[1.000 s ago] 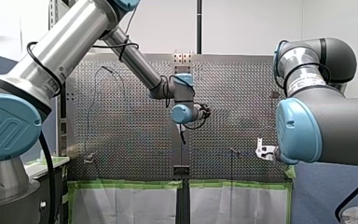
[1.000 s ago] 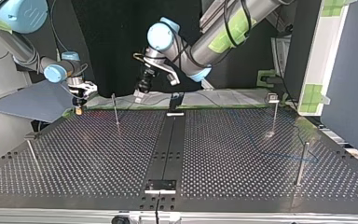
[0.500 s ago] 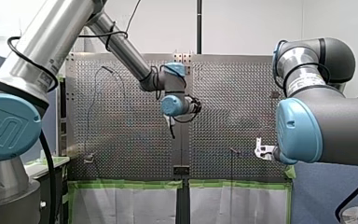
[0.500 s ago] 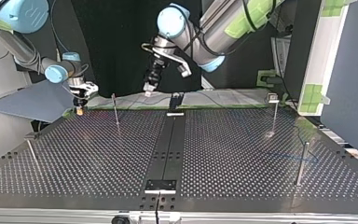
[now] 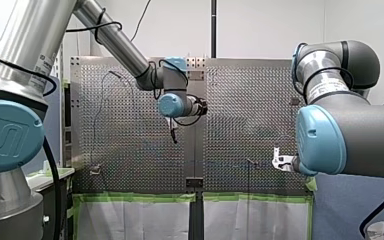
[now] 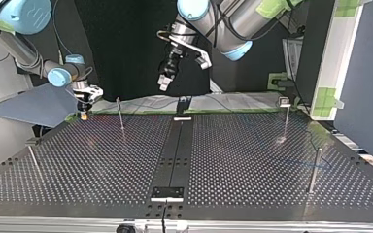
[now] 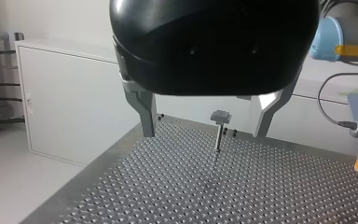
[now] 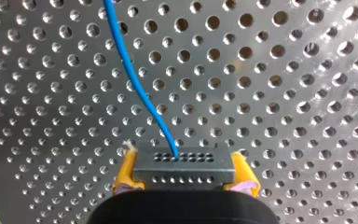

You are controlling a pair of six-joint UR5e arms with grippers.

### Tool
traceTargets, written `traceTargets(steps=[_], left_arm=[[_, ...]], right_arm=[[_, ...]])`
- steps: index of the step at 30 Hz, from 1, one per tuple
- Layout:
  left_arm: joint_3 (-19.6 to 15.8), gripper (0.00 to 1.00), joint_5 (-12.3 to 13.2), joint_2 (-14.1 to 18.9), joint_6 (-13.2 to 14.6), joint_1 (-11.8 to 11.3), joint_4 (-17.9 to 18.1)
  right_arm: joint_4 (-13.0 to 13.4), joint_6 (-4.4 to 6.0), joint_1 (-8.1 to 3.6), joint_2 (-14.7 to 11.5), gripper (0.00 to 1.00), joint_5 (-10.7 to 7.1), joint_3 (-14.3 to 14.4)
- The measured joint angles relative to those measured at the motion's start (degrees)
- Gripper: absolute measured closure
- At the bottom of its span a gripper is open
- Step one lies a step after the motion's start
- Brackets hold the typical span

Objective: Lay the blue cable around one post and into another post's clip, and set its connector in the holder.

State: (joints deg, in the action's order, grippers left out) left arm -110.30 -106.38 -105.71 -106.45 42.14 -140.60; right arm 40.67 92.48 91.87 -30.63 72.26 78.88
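Top view: status on the cable job? // ops

Early, by my read. Over the grey perforated metal table [image 6: 102, 160], my left gripper [image 6: 165, 80] hangs released and empty. The small black holder block [image 6: 183, 104] sits below it and a little to one side. Left wrist view agrees: metal fingers [image 7: 145, 114] spread, nothing between them. A thin metal post with a flat clip head [image 7: 219, 128] stands ahead of them, in line with the gap, well apart. // rig

Right side? // ops

My right gripper [image 8: 184, 184] is clenched on the dark grey rectangular connector [image 8: 184, 163], with yellow pads [image 8: 123, 179] on both its ends. The thin blue cable [image 8: 137, 79] leaves the connector's face and runs ahead of the gripper across the table. // rig

Done vs left? // ops

Done: connector grasped. Left, as I judge it: the connector is not yet in the holder, which stands well apart from my right gripper. I can't confirm the wrap round a post or the seating in a clip, because the cable is too thin to trace in the wide views. Treat both as open. // rig
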Motion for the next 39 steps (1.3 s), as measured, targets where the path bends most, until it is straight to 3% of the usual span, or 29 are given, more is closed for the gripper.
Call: traceTargets(steps=[20,28,34,39], left_arm=[[-11.17,0.02,0.0,11.17,-0.2,-0.16,3.83],[-15.21,0.02,-0.01,12.97,-0.24,-0.18,4.19],[-18.36,0.02,-0.02,13.02,-0.25,-0.19,4.26],[-21.16,0.02,-0.03,13.04,-0.28,-0.19,4.59]], right_arm=[[-0.65,-0.32,0.2,-0.04,1.0,0.0,-0.03],[-0.9,-0.51,0.3,-0.08,1.0,0.0,-0.06],[-3.03,-2.28,0.53,-1.02,1.0,0.36,-0.07],[-5.89,-3.43,1.02,-3.62,1.0,0.77,-0.02]])
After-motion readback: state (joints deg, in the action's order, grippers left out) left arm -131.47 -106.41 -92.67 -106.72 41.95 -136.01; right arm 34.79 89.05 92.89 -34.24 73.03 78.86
